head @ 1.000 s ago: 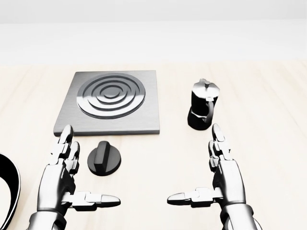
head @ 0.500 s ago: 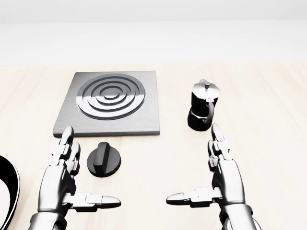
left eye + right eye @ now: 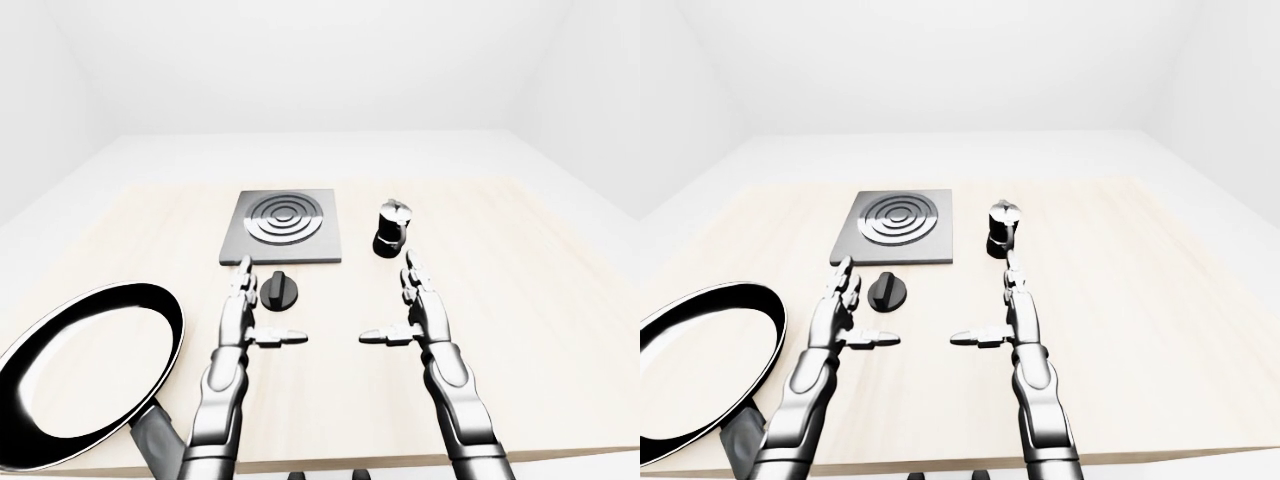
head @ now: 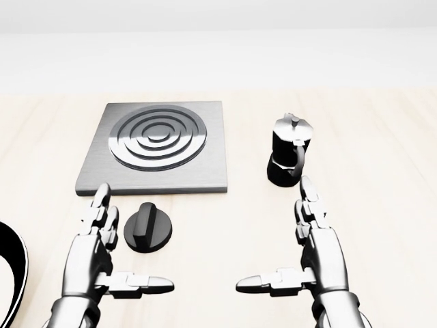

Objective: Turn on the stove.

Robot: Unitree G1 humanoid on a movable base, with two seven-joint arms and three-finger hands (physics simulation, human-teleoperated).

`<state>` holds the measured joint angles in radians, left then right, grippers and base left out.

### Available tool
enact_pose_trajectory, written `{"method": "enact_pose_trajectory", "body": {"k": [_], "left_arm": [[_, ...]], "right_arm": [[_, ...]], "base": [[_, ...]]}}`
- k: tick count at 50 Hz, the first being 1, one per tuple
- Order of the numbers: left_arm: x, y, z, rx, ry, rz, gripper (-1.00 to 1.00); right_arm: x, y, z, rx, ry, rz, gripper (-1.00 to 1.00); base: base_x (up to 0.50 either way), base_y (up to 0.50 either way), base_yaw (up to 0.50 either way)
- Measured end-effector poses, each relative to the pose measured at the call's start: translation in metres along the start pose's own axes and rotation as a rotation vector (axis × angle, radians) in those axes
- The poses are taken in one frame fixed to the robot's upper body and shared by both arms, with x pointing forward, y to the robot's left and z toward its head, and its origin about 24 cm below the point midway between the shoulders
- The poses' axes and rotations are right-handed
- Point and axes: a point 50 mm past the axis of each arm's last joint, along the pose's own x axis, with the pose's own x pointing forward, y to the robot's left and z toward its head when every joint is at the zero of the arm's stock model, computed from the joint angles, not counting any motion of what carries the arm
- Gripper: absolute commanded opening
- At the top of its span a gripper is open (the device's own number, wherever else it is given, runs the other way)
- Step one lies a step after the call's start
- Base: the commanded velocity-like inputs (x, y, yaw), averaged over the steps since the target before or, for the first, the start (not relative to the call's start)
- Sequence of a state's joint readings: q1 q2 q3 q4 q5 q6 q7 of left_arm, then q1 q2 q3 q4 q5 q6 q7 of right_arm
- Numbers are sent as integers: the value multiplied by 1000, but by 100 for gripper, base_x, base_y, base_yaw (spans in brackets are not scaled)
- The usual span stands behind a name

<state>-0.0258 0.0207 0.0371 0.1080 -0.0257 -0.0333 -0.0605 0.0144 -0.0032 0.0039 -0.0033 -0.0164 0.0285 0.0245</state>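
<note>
The stove is a grey square plate (image 4: 205, 174) with concentric rings, lying on the wooden table (image 4: 382, 137) at upper left in the head view. Its black round knob (image 4: 148, 229) lies just below the plate. My left hand (image 4: 116, 253) is open, fingers up and thumb pointing right, just left of and below the knob, not touching it. My right hand (image 4: 287, 253) is open, thumb pointing left, well right of the knob and below the moka pot.
A black moka pot (image 4: 289, 159) stands right of the stove plate, above my right hand. A black frying pan (image 3: 90, 370) with a white rim lies at the table's lower left, its handle over the near edge.
My left hand has shifted slightly right, closer to the knob. The right hand, knob, stove and pot have not moved.
</note>
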Motion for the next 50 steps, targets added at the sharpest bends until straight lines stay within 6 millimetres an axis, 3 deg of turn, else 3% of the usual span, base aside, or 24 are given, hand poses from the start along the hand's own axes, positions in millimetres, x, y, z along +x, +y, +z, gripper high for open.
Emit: {"method": "enact_pose_trajectory", "body": {"k": [23, 50], "left_arm": [[12, -3, -16, 20, 49, -12, 100], [11, -7, -32, 27, 121, -26, 100]], "right_arm": [[0, 0, -1, 2, 1, 4, 100], [0, 1, -2, 4, 4, 9, 100]], "base": [[0, 0, 0], [0, 0, 0]]}}
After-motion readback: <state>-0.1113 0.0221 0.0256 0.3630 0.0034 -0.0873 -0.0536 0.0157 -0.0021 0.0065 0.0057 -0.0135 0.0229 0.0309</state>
